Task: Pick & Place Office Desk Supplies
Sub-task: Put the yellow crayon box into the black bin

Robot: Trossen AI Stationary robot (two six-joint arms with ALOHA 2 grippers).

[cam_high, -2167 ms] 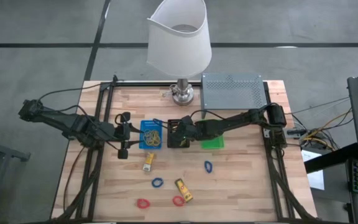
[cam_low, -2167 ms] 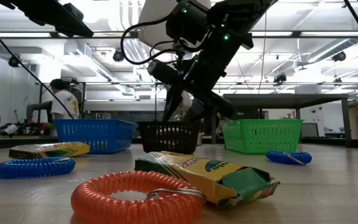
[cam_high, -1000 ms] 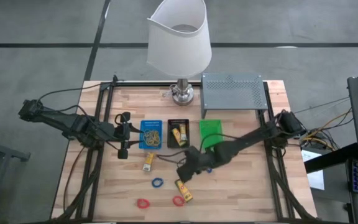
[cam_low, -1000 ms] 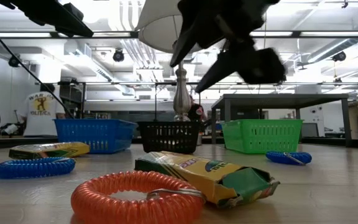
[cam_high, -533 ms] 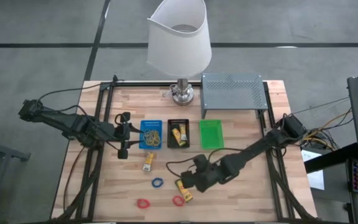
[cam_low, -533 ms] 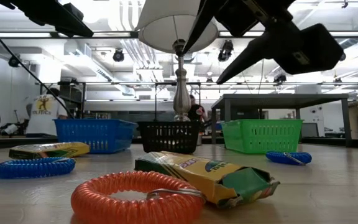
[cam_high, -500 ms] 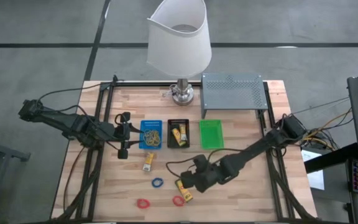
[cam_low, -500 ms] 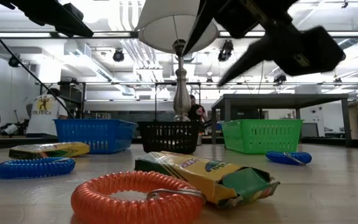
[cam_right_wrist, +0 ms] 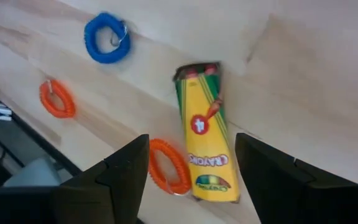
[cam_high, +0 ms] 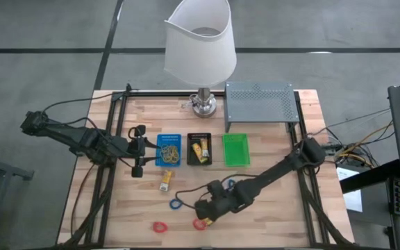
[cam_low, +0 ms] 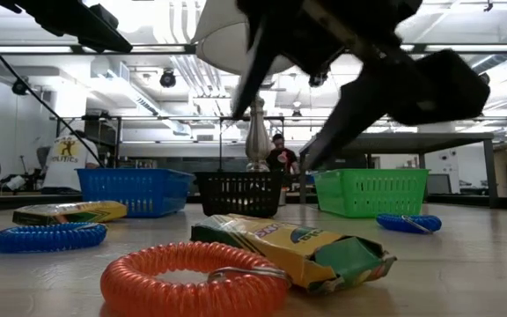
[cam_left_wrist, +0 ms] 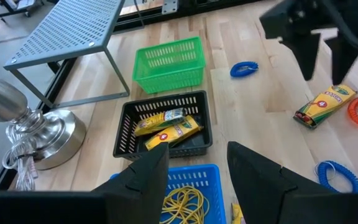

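Hovering low over the tabletop (cam_high: 269, 208), the right end effector (cam_right_wrist: 191, 180) stands spread wide and empty above a yellow crayon packet (cam_right_wrist: 205, 155) — the high view hides most of that packet under the arm. Beside the blue tray (cam_high: 169, 150), the left end effector (cam_high: 137, 150) waits part-open, holding nothing — its wrist view shows two more packets (cam_left_wrist: 166, 127) in the black tray (cam_left_wrist: 163, 124).

right gripper (cam_high: 203, 212) moved from black tray (cam_high: 199, 149) out over front of table, now jaws spread directly above yellow crayon packet (cam_right_wrist: 205, 140), red ring (cam_right_wrist: 168, 166) just beside; a packet now lies in that tray
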